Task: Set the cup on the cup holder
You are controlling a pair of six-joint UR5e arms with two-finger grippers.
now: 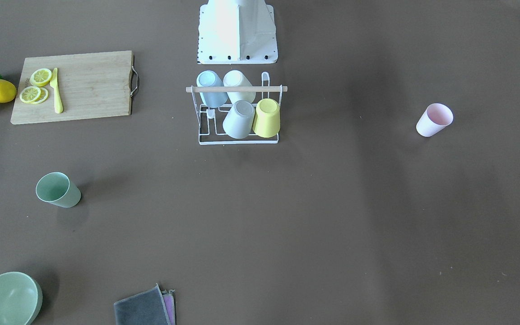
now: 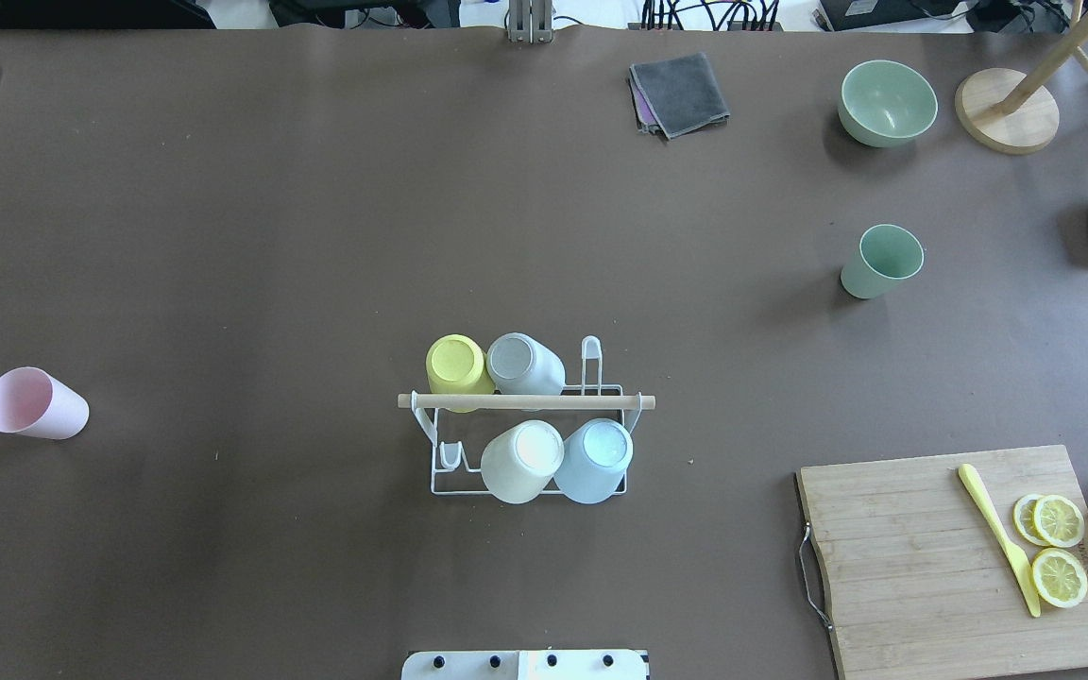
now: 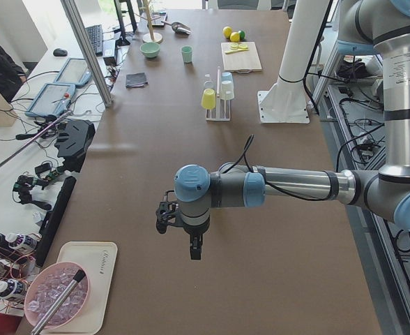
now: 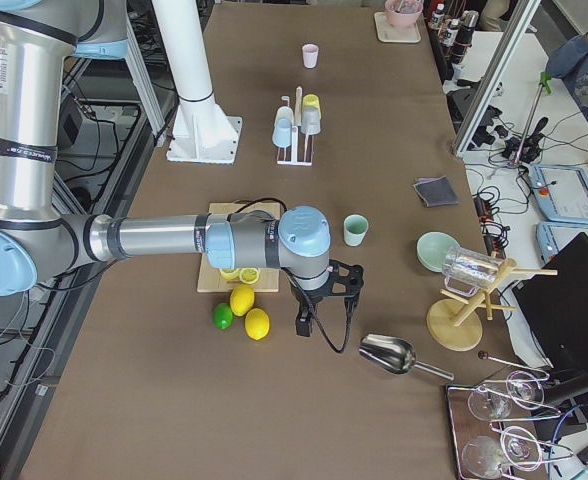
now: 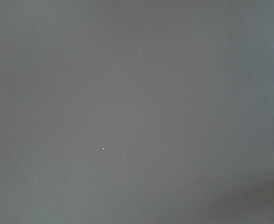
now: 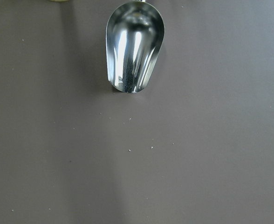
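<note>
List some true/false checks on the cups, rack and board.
1. Four cups sit upturned on the rack. True.
2. The pink cup is on the rack. False: it is on the table, well apart from the rack.
3. The green cup is off the rack. True.
4. The knife lies beside the board. False: it lies on it.
5. The right wrist view shows a scoop. True.
</note>
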